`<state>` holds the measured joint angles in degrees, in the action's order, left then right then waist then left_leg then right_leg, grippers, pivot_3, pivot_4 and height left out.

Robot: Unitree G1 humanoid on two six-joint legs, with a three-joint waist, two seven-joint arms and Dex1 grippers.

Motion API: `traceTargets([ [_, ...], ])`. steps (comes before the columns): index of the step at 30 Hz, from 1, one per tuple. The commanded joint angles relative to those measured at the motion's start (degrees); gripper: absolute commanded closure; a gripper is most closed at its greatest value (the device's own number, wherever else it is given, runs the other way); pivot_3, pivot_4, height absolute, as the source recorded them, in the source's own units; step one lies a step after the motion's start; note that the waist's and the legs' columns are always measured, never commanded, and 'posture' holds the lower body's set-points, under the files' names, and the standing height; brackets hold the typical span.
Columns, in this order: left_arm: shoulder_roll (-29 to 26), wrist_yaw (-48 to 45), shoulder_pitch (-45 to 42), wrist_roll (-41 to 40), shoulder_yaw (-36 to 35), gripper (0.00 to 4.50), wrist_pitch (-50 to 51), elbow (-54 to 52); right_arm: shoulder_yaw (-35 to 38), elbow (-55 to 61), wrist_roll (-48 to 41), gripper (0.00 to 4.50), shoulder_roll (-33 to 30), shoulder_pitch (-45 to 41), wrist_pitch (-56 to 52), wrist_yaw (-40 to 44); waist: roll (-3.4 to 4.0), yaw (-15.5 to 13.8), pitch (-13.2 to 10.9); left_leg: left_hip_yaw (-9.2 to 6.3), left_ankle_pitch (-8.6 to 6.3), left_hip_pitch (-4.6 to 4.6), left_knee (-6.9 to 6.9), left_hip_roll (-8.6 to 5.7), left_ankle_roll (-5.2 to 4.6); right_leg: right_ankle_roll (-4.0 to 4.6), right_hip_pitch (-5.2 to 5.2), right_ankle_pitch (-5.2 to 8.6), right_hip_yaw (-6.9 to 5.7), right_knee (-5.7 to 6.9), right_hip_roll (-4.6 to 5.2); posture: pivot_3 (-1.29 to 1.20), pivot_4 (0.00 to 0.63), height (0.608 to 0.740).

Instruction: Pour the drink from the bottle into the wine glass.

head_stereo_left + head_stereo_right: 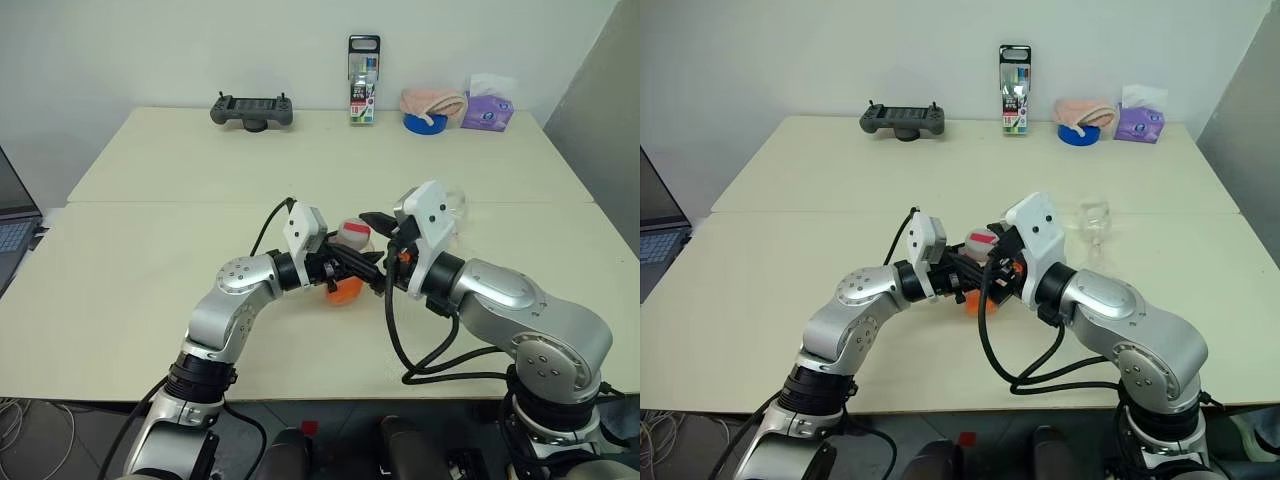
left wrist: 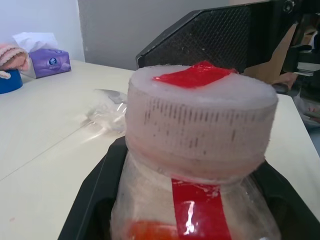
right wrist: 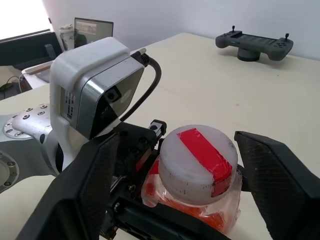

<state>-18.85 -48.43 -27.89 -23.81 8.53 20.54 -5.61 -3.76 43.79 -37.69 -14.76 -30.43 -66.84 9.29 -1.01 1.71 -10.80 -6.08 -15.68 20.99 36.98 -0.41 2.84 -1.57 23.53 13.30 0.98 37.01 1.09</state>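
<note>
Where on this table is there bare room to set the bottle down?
Bare tabletop on the robot's left, in front of the game controller. Crowded: the middle, where both hands meet at the bottle, the wine glass beside them, and the far edge with pen pack and tissue box.

Head pair high; wrist views close on bottle [image 3: 197, 172]

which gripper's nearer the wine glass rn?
Right. The right gripper sits open around the bottle's cap, with the wine glass just beyond that arm. The left gripper, holding the bottle, is farther off.
</note>
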Motion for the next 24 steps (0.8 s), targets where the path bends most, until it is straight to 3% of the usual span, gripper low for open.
traceTargets([
  [1,0.26,-0.48,-0.97,-0.47,-1.0,2.35,-1.58,-1.73,0.29,1.07,-0.18,1.53,0.67,-1.1,0.7,-0.67,0.0,0.0,0.0,0.0,0.0,0.0,0.0,0.0,0.0,0.0,0.0,0.0,-0.01,0.0,0.0,0.0,0.15,0.74],
  [5,0.45,-0.33,-0.92,-0.41,-0.94,2.35,-1.58,-1.84,-0.07,1.08,-0.09,2.74,0.1,-1.2,0.18,-0.55,0.0,0.02,0.0,0.0,0.0,0.0,0.0,0.0,0.0,0.0,0.0,0.0,0.0,0.0,0.0,0.0,0.15,0.74],
  [9,0.58,-0.23,-1.08,-0.47,-1.08,2.35,-1.7,-1.97,-0.15,-0.28,-0.45,2.73,-3.24,-1.64,0.67,2.92,0.0,0.02,0.0,0.0,0.0,0.0,0.0,0.0,0.0,0.0,0.0,0.0,0.0,0.0,0.0,0.0,0.15,0.74],
  [10,0.83,-0.15,-1.28,-0.65,-1.2,2.35,-1.75,-1.95,-0.35,-1.07,-1.11,2.73,-5.52,-1.6,2.05,6.63,0.0,0.02,0.0,0.0,0.0,0.0,0.01,-0.01,0.0,0.0,0.0,0.0,0.0,-0.01,0.0,0.0,0.15,0.74],
  [13,1.78,-0.72,-1.87,-1.72,-1.73,2.35,-2.03,-1.94,-0.68,-4.9,-6.09,2.73,-15.25,-1.46,9.89,29.04,-0.01,-0.13,0.0,0.03,0.0,0.02,0.03,-0.06,-0.01,-0.01,-0.04,0.0,0.0,-0.07,0.03,0.0,0.15,0.74],
  [16,1.99,-2.47,-1.62,-2.76,-1.57,2.35,-1.92,-2.75,-5.54,-15.13,-2.62,2.73,-24.31,-10.11,20.32,51.35,0.01,0.11,-0.05,0.09,-0.01,0.0,0.02,-0.08,-0.02,-0.02,-0.09,0.0,0.02,-0.15,0.04,0.0,0.15,0.74],
  [21,1.47,-3.64,-0.94,-4.52,-0.64,2.35,-0.31,-5.57,-14.44,-33.47,6.1,2.73,-26.64,-22.12,34.26,73.82,0.04,1.13,-0.07,0.11,-0.02,-0.21,-0.03,0.13,-0.05,-0.01,-0.08,0.01,-0.01,0.02,-0.14,0.0,0.15,0.74],
  [24,0.66,-4.15,-0.17,-5.87,-0.54,2.35,1.95,-7.8,-16.86,-42.63,9.86,2.73,-26.42,-24.9,40.67,81.63,0.04,1.06,-0.08,-0.01,-0.01,-0.15,-0.03,0.19,-0.05,-0.01,-0.07,0.01,-0.07,0.02,-0.24,0.0,0.15,0.74],
])
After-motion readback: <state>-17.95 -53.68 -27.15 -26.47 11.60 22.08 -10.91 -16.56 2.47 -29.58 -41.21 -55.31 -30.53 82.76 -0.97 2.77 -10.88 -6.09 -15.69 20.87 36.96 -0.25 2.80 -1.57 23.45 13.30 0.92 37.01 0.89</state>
